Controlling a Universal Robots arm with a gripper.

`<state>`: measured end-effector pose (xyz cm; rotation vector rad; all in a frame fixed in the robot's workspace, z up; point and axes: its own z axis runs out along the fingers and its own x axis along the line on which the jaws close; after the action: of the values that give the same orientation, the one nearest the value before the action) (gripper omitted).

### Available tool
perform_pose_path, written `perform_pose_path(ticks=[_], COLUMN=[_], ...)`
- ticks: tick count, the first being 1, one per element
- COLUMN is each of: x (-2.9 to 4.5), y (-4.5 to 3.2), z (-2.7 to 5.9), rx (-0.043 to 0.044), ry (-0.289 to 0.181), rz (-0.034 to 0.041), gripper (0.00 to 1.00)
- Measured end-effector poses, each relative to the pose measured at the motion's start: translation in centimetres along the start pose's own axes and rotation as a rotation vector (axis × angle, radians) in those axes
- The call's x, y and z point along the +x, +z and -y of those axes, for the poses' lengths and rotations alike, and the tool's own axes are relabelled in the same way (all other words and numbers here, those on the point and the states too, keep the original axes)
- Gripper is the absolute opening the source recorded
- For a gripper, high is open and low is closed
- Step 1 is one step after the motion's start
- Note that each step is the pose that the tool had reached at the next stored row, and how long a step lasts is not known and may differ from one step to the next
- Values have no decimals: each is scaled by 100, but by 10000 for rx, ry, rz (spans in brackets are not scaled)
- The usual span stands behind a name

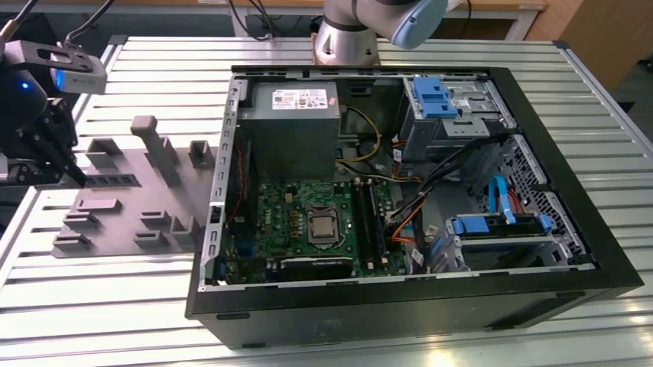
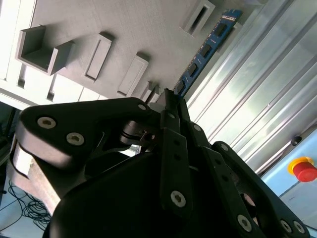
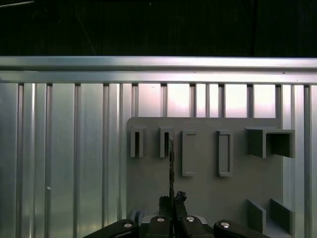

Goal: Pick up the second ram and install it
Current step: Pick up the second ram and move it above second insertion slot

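The second ram (image 1: 110,181) is a thin dark blue-green stick held on edge above the grey fixture (image 1: 133,210), at the exterior view's left. My gripper (image 1: 69,174) stands at its near end, fingers closed on it. In the second wrist view the second ram (image 2: 208,44) runs away from the gripper (image 2: 166,96) along the fixture's edge. In the first wrist view the second ram (image 3: 171,158) appears edge-on, entering between the tips of the gripper (image 3: 173,199). The green motherboard (image 1: 296,210) with its dark memory slots (image 1: 365,218) lies inside the open computer case (image 1: 602,252).
The fixture (image 3: 203,193) carries upright blocks and pockets below the stick. A grey power supply (image 1: 290,122), cables and blue drive bays (image 1: 433,95) crowd the case. The arm's base (image 1: 347,42) stands behind the case. A red button (image 2: 304,168) sits off the slatted table (image 1: 122,306).
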<state>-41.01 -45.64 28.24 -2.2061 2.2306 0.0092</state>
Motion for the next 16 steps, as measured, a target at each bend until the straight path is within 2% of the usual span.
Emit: perform_pose_path(ticks=[9,10,11,12,16], x=[0,-1,0,-1,-1], y=[-29,-70,-78,-160,-181], z=[0,0,0,0,0], rx=[0,0,0,0,0], ry=[0,0,0,0,0], rz=[0,0,0,0,0], gripper=[14,14,14,14,14])
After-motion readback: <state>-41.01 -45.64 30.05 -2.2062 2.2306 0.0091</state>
